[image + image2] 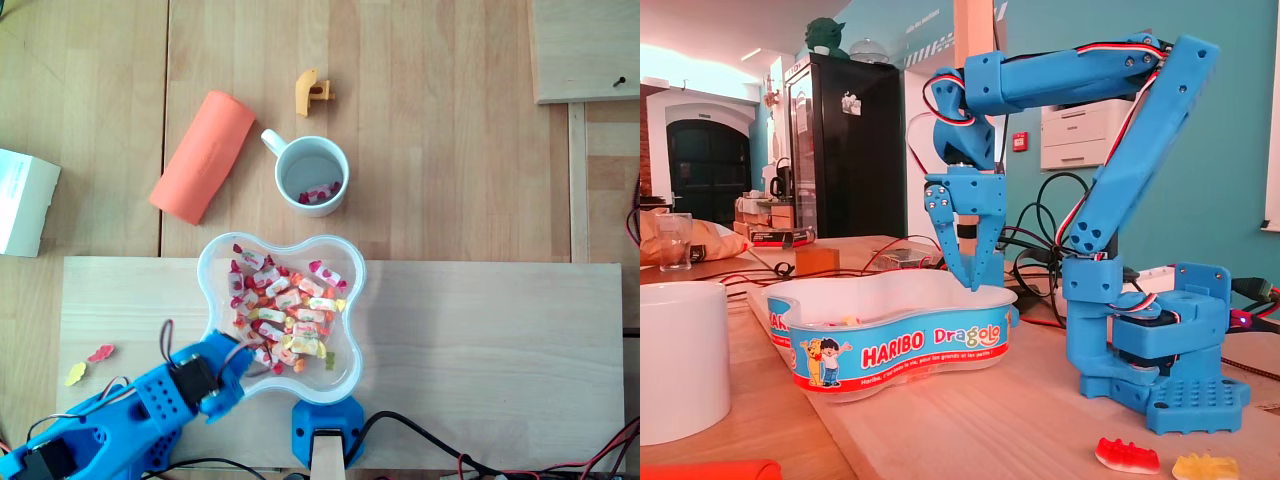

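Blue two-finger gripper (243, 362) hangs over the near-left lobe of the white clover-shaped plastic sweet tub (352, 330) in the overhead view, wrist bent so the fingers (985, 250) point straight down into it. In the fixed view the fingers taper towards each other, but their tips drop behind the tub's rim (890, 285), so I cannot tell if they are pinching anything or just nearly together. Nearest things are the wrapped red, yellow and white sweets (285, 315) heaped in the middle of the tub, just right of the tips. The tub sits on the pale wooden board (480, 330) near the blue arm base (325, 425), probably so the short arm reaches every lobe. A white ceramic mug (279, 170) stands just beyond the tub's far side on the wooden counter (450, 150), apart from it, with a few wrapped sweets (320, 192) on its bottom. Orange cylindrical roll (203, 155) lies tilted left of the mug, small orange plastic part (312, 90) farther back, white box (25, 200) at the left edge. Red gummy (100, 352) and yellow gummy (76, 374) lie loose on the board, left of the arm.
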You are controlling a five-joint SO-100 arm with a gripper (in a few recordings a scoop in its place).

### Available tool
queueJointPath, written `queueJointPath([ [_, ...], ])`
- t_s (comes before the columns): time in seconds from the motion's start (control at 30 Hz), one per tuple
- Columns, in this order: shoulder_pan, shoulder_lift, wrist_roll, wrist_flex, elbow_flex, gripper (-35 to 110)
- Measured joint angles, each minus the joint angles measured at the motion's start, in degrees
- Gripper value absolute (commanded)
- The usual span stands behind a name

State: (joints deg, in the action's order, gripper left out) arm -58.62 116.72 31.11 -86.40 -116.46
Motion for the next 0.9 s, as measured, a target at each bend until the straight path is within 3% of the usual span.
queueJointPath([
  [0.33, 3.34, -1.67, 0.0, 0.0, 0.09, -1],
  [0.9, 3.43, -3.96, 0.0, 0.0, -0.18, 14],
])
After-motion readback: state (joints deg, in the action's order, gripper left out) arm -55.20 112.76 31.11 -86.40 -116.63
